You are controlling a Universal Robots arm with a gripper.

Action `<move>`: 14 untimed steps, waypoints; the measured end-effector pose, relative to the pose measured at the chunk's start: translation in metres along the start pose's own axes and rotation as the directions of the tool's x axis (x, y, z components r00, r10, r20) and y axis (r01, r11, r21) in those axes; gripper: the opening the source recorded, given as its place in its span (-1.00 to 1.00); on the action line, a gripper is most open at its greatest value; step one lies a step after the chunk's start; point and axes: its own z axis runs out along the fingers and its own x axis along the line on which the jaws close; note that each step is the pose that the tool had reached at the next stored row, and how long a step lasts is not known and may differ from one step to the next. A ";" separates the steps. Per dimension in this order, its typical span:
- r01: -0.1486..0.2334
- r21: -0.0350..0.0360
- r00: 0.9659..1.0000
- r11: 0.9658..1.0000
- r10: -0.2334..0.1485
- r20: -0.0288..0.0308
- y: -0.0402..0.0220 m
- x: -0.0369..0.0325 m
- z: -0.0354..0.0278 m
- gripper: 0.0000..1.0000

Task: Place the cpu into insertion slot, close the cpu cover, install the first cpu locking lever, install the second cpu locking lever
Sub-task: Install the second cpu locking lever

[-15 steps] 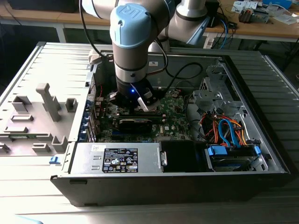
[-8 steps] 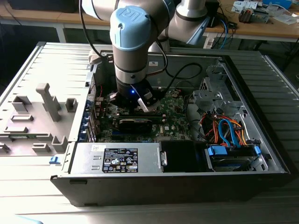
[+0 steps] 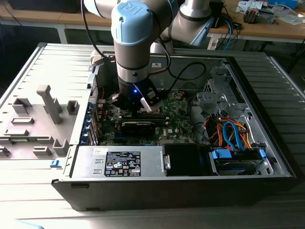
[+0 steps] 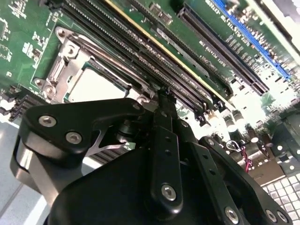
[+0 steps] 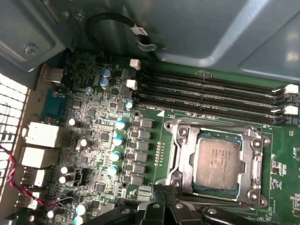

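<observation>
Two fingers of the gripper (image 5: 164, 205) are drawn together at the lower rim of the socket, and in the second wrist view the gripper (image 4: 163, 96) reads the same way, pinched to a narrow point. I cannot tell whether a thin locking lever sits between them. I judge they are kept slim so they can work beside the socket without knocking the parts around it.

Just past the tips, the cpu (image 5: 218, 162) lies flat in the insertion slot (image 5: 193, 159), silver top up. The cpu cover (image 5: 215, 129) is down over it, its window framing the chip, so the first two steps look finished. That would explain the tips parked at the frame's edge, where the levers run.

Farther on, the long memory slots (image 5: 211, 93) run alongside the socket on the green board (image 5: 93, 117).

In the exterior view the arm (image 3: 138, 28) reaches straight down into the open computer case (image 3: 190, 186), the only clear way to the board.
</observation>
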 end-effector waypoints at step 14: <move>-0.002 0.030 1.000 1.000 0.002 -0.021 0.0238 -0.0331 0.0040 -0.79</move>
